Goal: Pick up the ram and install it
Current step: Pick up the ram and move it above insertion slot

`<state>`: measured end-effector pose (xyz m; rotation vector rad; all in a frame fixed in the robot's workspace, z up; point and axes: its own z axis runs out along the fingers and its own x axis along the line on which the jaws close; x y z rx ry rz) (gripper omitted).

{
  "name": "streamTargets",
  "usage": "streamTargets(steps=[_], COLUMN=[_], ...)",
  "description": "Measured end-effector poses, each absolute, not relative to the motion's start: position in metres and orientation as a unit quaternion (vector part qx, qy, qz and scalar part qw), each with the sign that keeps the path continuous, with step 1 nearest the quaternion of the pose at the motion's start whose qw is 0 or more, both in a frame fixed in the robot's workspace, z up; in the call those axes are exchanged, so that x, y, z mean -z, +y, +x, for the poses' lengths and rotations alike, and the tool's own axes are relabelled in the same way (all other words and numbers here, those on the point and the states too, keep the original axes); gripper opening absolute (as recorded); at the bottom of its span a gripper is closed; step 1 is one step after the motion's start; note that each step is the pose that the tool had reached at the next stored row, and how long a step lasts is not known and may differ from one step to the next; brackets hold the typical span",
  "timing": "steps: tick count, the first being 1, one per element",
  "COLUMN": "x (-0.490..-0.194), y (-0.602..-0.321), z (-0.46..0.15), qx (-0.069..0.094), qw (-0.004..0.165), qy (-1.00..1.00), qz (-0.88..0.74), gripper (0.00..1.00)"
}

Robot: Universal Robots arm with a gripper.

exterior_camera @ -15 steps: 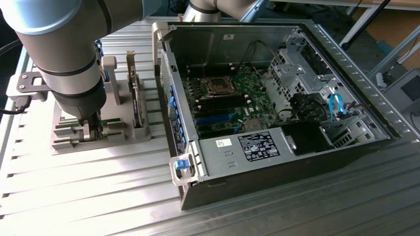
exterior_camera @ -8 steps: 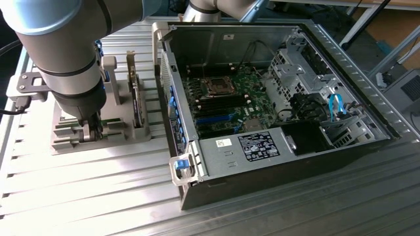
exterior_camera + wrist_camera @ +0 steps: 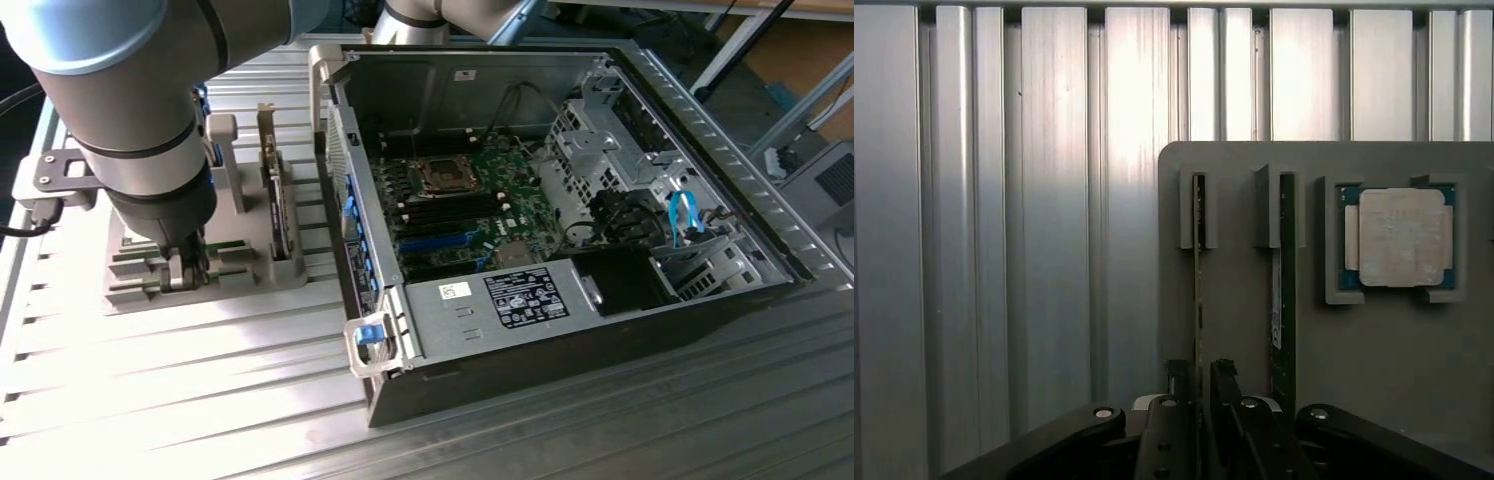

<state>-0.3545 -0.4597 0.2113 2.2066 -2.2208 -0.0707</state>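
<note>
Arm: a silver-grey Universal Robots arm [image 3: 120, 90] reaches down at nine o'clock in the exterior view.
Gripper: the black two-finger gripper [image 3: 1199, 378] [image 3: 187, 268] is lowered into a grey plastic holder [image 3: 1239, 310] [image 3: 247, 272], its jaws apart with one finger on each side of a stick. Whether the pads touch the stick cannot be told, and nothing is lifted.
Ram: the slim, long circuit-board stick, the ram [image 3: 1198, 260], stands on edge in its slot in the holder, with its middle between the gripper's fingers.
Neighbours: a second green memory stick [image 3: 1286, 290] stands in the next slot, just beside the ram. Beyond it a square silver processor chip [image 3: 1399, 237] lies flat in its own recess.
Card: a tall dark expansion card [image 3: 276, 200] stands upright in the holder, at three o'clock from the gripper in the exterior view.
Case: an open black-and-silver computer case [image 3: 454, 300] lies at three o'clock from the holder, showing its green motherboard [image 3: 454, 215].
Surface: holder and case rest on a ribbed aluminium table [image 3: 200, 390] [image 3: 1054, 200].
</note>
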Motion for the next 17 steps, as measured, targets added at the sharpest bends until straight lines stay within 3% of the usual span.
streamTargets(steps=[17], x=[-0.2110], y=[-0.4598], z=[-0.3526], qx=[0.023], qw=[0.005], qy=[-0.702], qz=[0.712], gripper=[0.22])
